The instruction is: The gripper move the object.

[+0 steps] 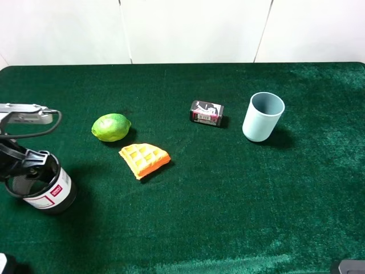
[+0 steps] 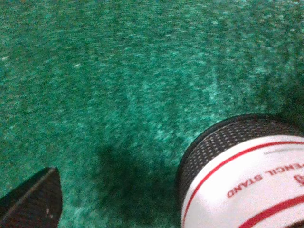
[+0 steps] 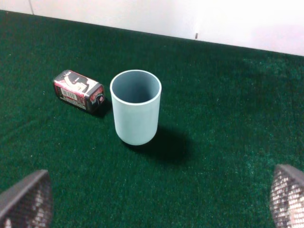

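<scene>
Black wire mesh makes up the object (image 1: 50, 193), a round cup with a white label and red marks. It stands at the lower left of the high view on the green bench (image 1: 228, 217). The left gripper (image 1: 28, 166) sits right at its rim. In the left wrist view one finger (image 2: 33, 202) shows far out, with bare bench between it and the cup. The other finger is hidden. So we think this gripper is spread wide and not squeezing.

We think the cup is light, stiff and empty. It could tip or slide, and the smooth label may be slippery. We would pinch the wall near the rim, one finger inside and one outside, or hug it across the mesh.

Going right, we count one green lime (image 1: 111, 127), one orange waffle (image 1: 144, 160), one little red-and-black can (image 1: 206, 113) lying down, and one blue cup (image 1: 263, 116). We count one mesh cup and two grippers. The right gripper (image 3: 152, 194) hangs spread wide, holding nothing.
</scene>
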`<state>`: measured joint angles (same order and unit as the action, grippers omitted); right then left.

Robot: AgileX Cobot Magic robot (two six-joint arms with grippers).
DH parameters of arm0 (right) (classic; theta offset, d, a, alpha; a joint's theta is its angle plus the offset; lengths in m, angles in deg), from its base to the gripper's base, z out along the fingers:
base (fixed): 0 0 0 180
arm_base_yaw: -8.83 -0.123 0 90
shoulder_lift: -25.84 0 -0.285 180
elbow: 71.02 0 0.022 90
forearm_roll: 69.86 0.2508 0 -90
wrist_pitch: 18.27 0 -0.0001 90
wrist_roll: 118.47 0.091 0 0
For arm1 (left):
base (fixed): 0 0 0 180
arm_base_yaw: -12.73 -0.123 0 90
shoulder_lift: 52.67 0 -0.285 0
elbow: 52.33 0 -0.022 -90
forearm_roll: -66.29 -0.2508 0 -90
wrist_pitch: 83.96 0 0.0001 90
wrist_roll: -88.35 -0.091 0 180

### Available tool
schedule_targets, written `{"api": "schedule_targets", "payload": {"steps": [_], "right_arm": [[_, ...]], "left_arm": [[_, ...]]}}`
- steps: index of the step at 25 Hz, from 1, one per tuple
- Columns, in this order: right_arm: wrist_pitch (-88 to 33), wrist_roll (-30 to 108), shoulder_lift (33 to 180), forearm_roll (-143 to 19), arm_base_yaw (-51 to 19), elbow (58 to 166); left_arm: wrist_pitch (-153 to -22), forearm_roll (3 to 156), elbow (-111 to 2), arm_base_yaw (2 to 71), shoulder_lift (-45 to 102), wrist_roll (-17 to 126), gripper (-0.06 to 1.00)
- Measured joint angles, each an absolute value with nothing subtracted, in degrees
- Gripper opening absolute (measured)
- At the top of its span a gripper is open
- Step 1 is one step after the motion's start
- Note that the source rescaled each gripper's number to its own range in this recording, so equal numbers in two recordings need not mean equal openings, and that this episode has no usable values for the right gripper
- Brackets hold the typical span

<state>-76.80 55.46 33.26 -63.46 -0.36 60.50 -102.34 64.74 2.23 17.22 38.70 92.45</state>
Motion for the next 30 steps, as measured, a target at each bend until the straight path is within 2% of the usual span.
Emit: {"api": "schedule_targets", "payload": {"steps": [2, 4, 5, 8, 10, 30], "right_arm": [[-76.8, 55.5, 33.3, -63.5, -0.4, 60.5], [-76.8, 55.5, 33.3, -63.5, -0.4, 60.5], [-76.8, 55.5, 33.3, -63.5, -0.4, 60.5], [-76.8, 55.5, 33.3, -63.5, -0.4, 60.5], [-76.8, 55.5, 33.3, -63.5, -0.4, 60.5], [-76.8, 55.5, 33.3, -63.5, -0.4, 60.5]], "left_arm": [[-100.7, 65.1, 2.2, 18.2, 40.2, 92.5, 0.72], [-99.5, 65.8, 2.2, 19.0, 41.4, 92.5, 0.6], [-99.4, 66.3, 2.2, 19.4, 41.9, 92.5, 0.52], [-98.8, 67.1, 2.2, 20.2, 42.1, 92.5, 0.17], [-98.6, 67.2, 2.2, 20.3, 42.1, 92.5, 0.0], [-101.6, 68.0, -0.6, 20.3, 42.5, 92.5, 0.0]]}}
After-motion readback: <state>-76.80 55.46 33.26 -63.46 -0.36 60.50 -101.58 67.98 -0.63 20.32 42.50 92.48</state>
